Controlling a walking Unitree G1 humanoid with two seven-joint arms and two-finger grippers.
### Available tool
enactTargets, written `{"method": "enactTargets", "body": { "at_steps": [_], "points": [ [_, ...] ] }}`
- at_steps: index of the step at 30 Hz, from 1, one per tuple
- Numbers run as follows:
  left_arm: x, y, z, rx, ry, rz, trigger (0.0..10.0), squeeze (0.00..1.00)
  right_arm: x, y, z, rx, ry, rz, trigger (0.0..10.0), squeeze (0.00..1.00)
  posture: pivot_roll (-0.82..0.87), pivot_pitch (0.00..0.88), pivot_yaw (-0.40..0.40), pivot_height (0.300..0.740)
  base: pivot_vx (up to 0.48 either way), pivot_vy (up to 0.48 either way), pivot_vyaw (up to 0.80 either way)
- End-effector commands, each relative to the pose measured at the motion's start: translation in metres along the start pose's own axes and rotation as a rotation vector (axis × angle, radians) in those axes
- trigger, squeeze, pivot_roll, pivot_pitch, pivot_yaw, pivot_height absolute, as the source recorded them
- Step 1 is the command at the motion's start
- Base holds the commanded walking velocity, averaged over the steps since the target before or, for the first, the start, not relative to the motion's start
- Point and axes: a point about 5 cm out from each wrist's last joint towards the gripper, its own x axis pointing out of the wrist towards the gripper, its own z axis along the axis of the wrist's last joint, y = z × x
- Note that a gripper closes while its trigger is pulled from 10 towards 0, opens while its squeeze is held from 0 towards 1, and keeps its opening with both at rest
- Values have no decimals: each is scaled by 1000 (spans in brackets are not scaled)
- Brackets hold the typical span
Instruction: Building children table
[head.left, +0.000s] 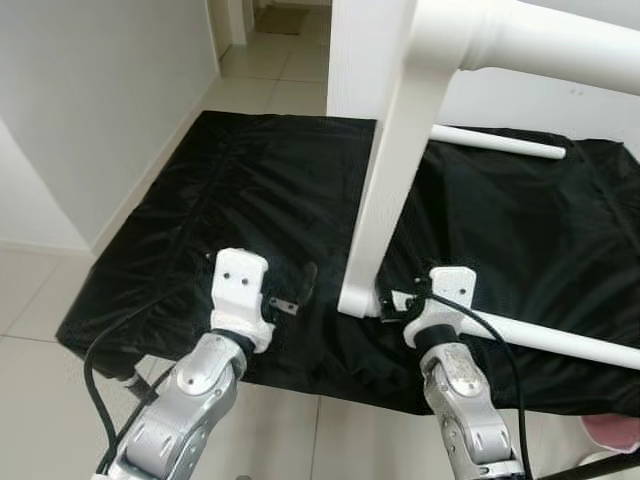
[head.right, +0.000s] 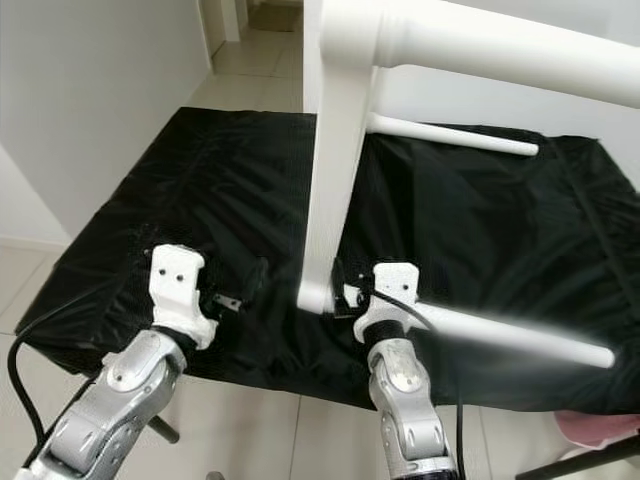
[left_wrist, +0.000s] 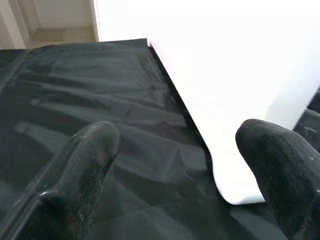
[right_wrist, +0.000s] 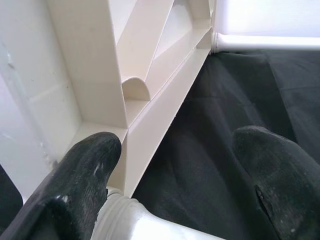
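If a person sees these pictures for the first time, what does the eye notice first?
The white table stands tipped on its edge on the black sheet, its legs pointing right. Both grippers are low at the sheet's near edge: the right gripper at the table's bottom corner, the left gripper open beside it.

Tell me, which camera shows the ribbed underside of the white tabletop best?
The right wrist view: the tabletop shows its ribs close up. The eye views show its edge standing on the black sheet; the left wrist view shows a plain white face.
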Motion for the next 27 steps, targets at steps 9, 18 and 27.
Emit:
{"method": "enactTargets", "body": {
  "at_steps": [9,18,27],
  "points": [
    [-9,-14,1,4,38,-310,10000,0,0,6,-14,40,71,48,10000,0,43,52,-15,740,0,0,0],
    [-21,-19,-1,-28,105,-429,10000,0,4,28,-16,67,85,175,10000,0,50,47,-14,740,0,0,0],
    [-28,-18,0,-33,145,-473,10000,0,7,39,-18,93,96,233,10000,0,59,54,-15,740,0,0,0]
  ]
}}
